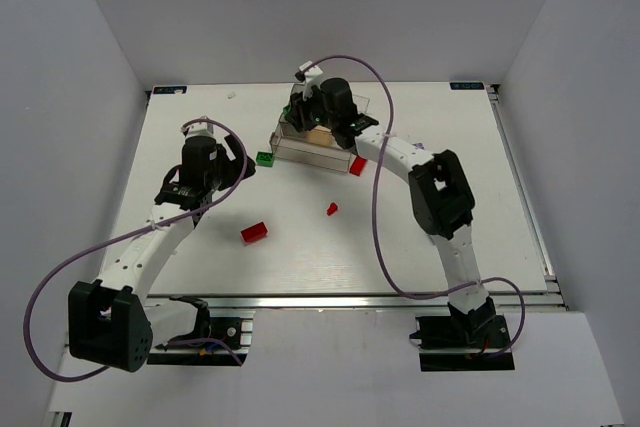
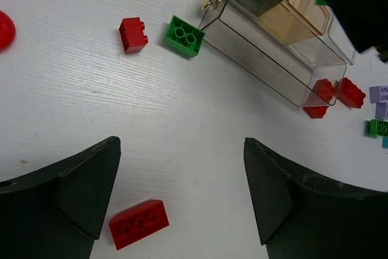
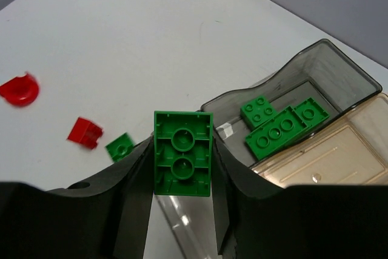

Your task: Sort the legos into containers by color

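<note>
white table (image 1: 420, 247) enclosed by plain grey walls (image 1: 60, 97).

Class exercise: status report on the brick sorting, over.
Left hand open, near a red brick. Right hand shut on green brick, at tray compartment holding green bricks. Nothing in the way.

Left arm (image 1: 140, 252): elbow low near its base, forearm reaching forward, wrist turned inward. Left gripper (image 2: 182, 150): pointing more sideways than down, jaws spread wide, nothing between them. Right arm (image 1: 445, 207): stretched far forward, forearm angled to the left. Right gripper (image 3: 182, 174): jaws clamped on the long sides of a green brick (image 3: 182, 150) (hollow underside toward the wrist camera).
</note>
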You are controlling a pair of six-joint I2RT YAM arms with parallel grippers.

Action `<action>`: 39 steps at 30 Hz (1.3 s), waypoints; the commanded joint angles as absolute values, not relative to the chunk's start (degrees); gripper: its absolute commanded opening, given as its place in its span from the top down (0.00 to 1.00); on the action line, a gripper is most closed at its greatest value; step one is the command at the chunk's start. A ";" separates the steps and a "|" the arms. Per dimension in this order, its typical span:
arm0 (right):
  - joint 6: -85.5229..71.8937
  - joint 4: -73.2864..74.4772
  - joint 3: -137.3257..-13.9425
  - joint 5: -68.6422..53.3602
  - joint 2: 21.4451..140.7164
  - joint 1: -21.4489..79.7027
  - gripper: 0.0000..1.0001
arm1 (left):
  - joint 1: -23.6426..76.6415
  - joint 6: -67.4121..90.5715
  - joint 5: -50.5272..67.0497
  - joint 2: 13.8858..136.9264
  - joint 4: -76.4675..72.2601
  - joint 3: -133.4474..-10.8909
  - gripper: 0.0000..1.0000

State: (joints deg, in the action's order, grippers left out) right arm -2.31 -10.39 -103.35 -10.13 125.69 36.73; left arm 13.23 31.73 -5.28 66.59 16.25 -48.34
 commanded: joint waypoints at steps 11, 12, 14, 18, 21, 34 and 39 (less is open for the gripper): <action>-0.97 -20.57 -116.54 -1.41 138.77 35.69 0.84 | 13.01 36.73 -2.81 66.88 14.68 -49.57 0.08; -0.97 -20.74 -117.85 -1.41 139.21 35.60 0.82 | 13.01 36.83 -2.73 67.23 14.59 -49.74 0.08; -0.70 -20.92 -118.82 -1.32 140.36 35.42 0.81 | 13.01 37.17 -2.64 67.67 14.77 -50.01 0.09; -0.26 -21.36 -119.35 -1.58 141.76 35.07 0.70 | 13.01 38.14 -2.55 68.55 14.50 -50.27 0.08; -0.26 -21.97 -119.00 -1.15 142.47 34.89 0.59 | 13.01 39.90 -2.72 69.52 13.80 -50.19 0.08; 2.29 -24.34 -116.90 -4.04 140.20 32.87 0.36 | 13.01 56.68 -5.36 78.65 17.13 -55.45 0.10; 0.88 -25.13 -109.27 -8.85 130.82 30.42 0.39 | 13.01 65.91 -6.15 84.01 19.68 -59.32 0.13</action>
State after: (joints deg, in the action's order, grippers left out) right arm 1.74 -21.26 -112.25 -4.95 140.49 32.36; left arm 13.23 58.46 -4.58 82.74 17.15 -56.27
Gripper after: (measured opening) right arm 0.620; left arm 0.881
